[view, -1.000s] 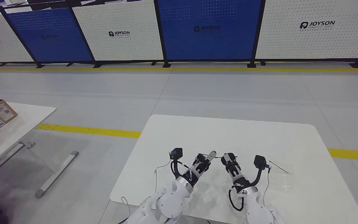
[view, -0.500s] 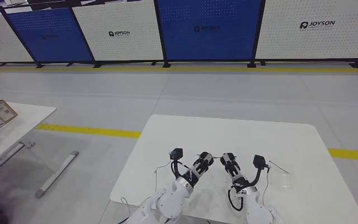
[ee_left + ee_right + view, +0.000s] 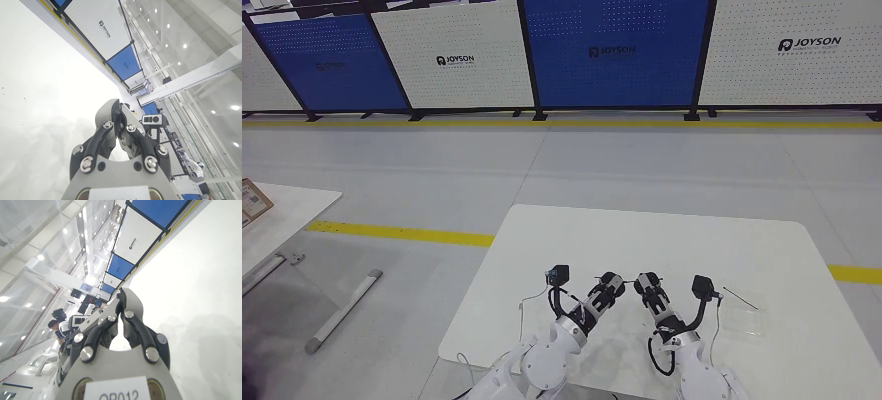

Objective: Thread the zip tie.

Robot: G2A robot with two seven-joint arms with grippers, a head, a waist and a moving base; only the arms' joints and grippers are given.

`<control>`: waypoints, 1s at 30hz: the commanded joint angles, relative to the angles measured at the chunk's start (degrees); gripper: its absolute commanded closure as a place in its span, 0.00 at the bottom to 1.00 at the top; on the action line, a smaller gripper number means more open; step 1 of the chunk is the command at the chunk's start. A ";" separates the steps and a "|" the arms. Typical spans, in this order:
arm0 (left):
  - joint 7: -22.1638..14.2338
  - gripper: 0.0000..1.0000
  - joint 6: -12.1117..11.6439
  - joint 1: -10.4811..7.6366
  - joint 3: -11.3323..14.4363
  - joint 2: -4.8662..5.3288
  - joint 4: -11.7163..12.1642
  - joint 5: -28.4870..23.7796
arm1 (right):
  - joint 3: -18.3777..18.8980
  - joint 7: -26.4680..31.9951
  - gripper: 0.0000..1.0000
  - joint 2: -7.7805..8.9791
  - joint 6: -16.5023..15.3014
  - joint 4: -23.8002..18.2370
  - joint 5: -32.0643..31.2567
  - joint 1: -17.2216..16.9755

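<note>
Both arms sit low over the front of the white table, tips facing each other. My left gripper is shut; a thin black strip, seemingly the zip tie, runs between its pads. My right gripper is shut too, with a small black piece at its tip that looks like the tie's head. A short dark stretch of the zip tie bridges the narrow gap between the two grippers. In each wrist view, the other arm's camera box shows just behind the fingers.
A thin dark strip lies on the table right of the right arm, beside a clear plastic bag. The table's front edge runs close under both arms. Behind the grippers the tabletop is bare. Blue and white partition panels stand far off.
The two grippers have drawn closer together: the left tip pulled slightly back and down, the right arm shifted a little leftward. The left gripper has closed; the right stayed shut.
</note>
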 commanded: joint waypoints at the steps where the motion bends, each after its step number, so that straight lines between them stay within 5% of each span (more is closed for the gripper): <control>1: 0.00 0.60 0.10 0.04 -0.04 0.02 0.03 0.66 | 0.09 -0.09 1.00 -0.02 0.28 -0.05 -0.15 -0.07; 10: 0.27 0.72 0.26 0.16 -0.33 -0.06 0.21 0.96 | 0.47 -0.38 1.00 -0.15 0.63 -0.04 -0.39 -0.29; 20: 0.11 1.00 0.62 -0.12 -0.58 -0.23 0.64 0.07 | 0.74 -0.33 1.00 -0.28 0.73 -0.04 -0.75 -0.41; 30: -1.50 1.00 -0.08 -0.13 -0.48 -0.35 -0.14 -1.13 | 0.56 0.73 1.00 -0.42 1.23 -0.50 -1.62 -0.04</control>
